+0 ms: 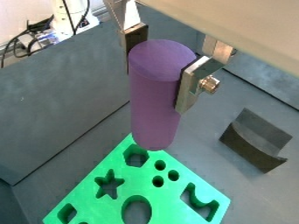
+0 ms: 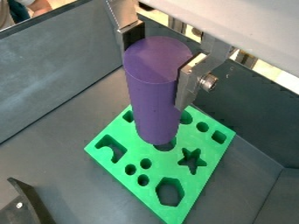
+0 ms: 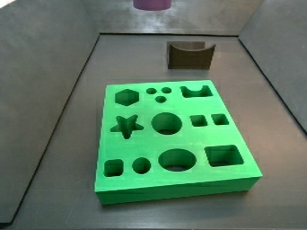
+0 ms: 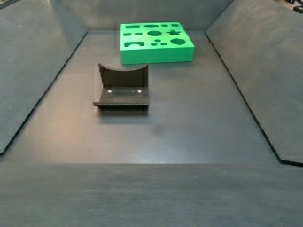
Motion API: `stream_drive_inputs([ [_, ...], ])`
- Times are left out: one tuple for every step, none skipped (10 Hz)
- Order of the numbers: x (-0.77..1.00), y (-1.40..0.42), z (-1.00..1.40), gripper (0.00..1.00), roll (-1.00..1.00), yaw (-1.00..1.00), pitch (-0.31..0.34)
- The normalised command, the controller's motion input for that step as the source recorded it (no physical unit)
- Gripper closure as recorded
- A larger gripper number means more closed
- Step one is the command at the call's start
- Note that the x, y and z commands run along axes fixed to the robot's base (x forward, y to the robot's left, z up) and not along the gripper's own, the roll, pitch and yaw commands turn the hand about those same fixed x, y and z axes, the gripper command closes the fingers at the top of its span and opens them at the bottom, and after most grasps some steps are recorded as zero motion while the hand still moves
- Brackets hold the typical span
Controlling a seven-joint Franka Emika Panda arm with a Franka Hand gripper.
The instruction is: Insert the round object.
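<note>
The round object, a matte purple cylinder peg (image 1: 155,101), hangs upright in my gripper (image 1: 162,66), whose silver fingers are shut on its upper part. It shows the same way in a wrist view (image 2: 152,96), with my gripper (image 2: 160,61) clamped on it. In a side view only the peg's lower end (image 3: 153,4) shows, high above the floor. The green board (image 3: 150,144) with several shaped holes lies flat below, and shows in both wrist views (image 1: 89,201) (image 2: 121,131). The peg is over the board and well clear of it.
The fixture (image 3: 189,54), a dark bracket with a curved notch, stands on the floor beyond the board and also shows in a side view (image 4: 122,87). The green board (image 4: 158,55) lies at the far end there. Sloped grey walls (image 4: 42,97) enclose the floor.
</note>
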Motion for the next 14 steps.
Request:
stream_drive_inputs([
  [0.00, -0.70, -1.00, 1.00, 0.18, 0.00, -0.049],
  [0.00, -0.70, -1.00, 1.00, 0.17, 0.00, -0.049],
  [0.00, -0.68, -1.00, 1.00, 0.18, 0.00, -0.056],
  [0.00, -0.63, -1.00, 1.00, 0.20, 0.00, -0.066],
  [0.02, -0.53, -0.91, 1.00, 0.23, 0.00, -0.066],
  [0.03, -0.31, -0.99, 1.00, 0.18, 0.00, -0.057],
  [0.40, 0.00, -1.00, 1.00, 0.00, -0.02, 0.000],
  [0.48, 0.08, -1.00, 1.00, 0.00, -0.05, 0.024],
  [0.57, 0.19, -1.00, 1.00, 0.00, -0.07, 0.104],
  [0.43, 0.07, -0.98, 1.00, 0.00, -0.07, 0.081],
  [0.14, 0.00, -0.93, 1.00, 0.00, -0.08, 0.000],
  [0.00, 0.00, -0.91, 1.00, 0.01, -0.05, -0.013],
  [0.08, 0.00, -0.97, 1.00, 0.01, -0.03, 0.000],
  [0.21, 0.07, -0.90, 1.00, 0.09, -0.02, 0.000],
])
